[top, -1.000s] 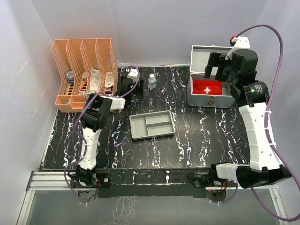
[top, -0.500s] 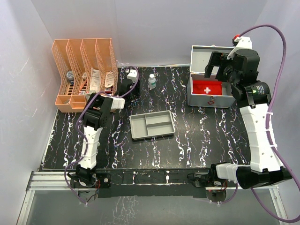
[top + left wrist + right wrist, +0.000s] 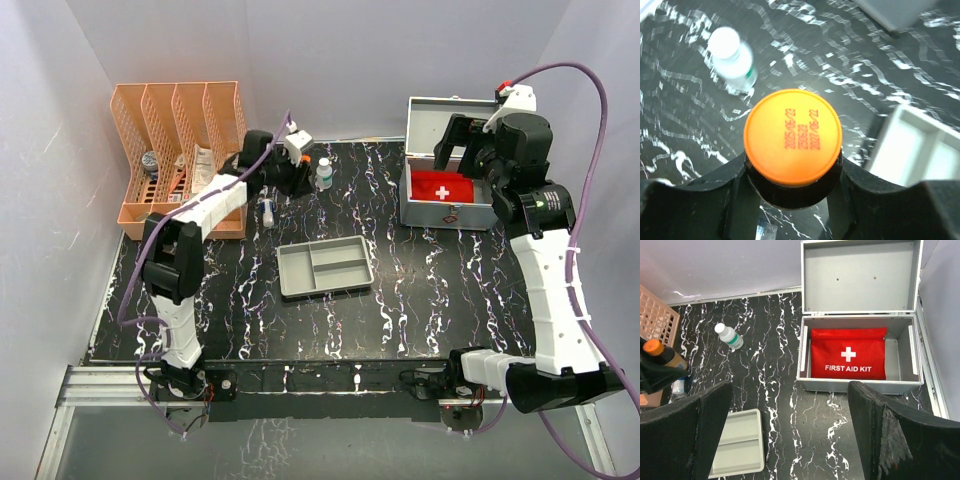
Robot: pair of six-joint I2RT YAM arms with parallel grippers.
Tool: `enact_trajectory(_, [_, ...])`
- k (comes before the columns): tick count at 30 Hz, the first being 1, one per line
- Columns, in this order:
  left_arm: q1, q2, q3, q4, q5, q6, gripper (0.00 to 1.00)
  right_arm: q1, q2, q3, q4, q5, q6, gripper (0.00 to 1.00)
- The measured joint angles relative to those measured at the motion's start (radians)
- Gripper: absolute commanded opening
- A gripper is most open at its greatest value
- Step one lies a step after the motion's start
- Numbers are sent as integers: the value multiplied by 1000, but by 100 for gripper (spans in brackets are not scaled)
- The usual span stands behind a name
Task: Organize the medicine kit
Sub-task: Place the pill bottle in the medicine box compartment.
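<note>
My left gripper (image 3: 300,168) is shut on a dark bottle with an orange cap (image 3: 792,136) and holds it above the table's back middle. The bottle also shows at the left edge of the right wrist view (image 3: 660,354). A small white-capped bottle (image 3: 324,174) stands just right of it on the table (image 3: 732,60). The open metal case (image 3: 450,214) at the back right holds a red first aid kit pouch (image 3: 848,355). My right gripper (image 3: 790,440) is open and empty, high above the table in front of the case. A grey three-compartment tray (image 3: 323,266) lies empty at the centre.
An orange file organizer (image 3: 180,150) with several packets and items stands at the back left. A small blue-and-white item (image 3: 268,210) lies on the table beside it. The tray's corner shows in the left wrist view (image 3: 920,145).
My left arm has stretched out and carried the orange-capped bottle back and right, away from the organizer. The small blue-and-white item now shows on the table. The right arm barely moved.
</note>
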Motion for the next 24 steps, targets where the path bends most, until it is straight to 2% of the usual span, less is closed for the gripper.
enact_trajectory(5, [-13, -26, 309, -485, 166, 249, 0, 0, -16, -11, 39, -12, -4, 98])
enact_trajectory(10, [-61, 30, 583, -940, 160, 486, 0, 0, -17, -11, 59, -18, -13, 98])
enact_trajectory(12, [-102, 54, 626, -1053, 124, 548, 0, 0, -18, -10, 63, -18, -21, 98])
enact_trajectory(17, [-247, 121, 634, -1227, -11, 617, 0, 0, -39, -10, 64, -6, -31, 98])
enact_trajectory(24, [-362, 191, 612, -1282, -144, 608, 0, 0, -66, 37, 56, 19, -30, 98])
